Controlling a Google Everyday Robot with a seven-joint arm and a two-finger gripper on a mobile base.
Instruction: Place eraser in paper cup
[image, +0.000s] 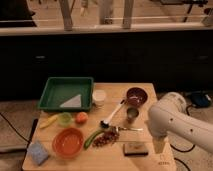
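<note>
Gripper (159, 145), jaws apart, just beside eraser (135, 148)

Dim, warm overhead light on the pale wooden worktop (120, 92); everything softly blurred; claw (159, 145) hangs shadowed at its right edge.

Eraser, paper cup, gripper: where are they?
eraser (135, 148), camera view, middle of its top.
paper cup (99, 98), camera view, its white side.
gripper (159, 145), camera view, lower tip, just right of the eraser.
</note>
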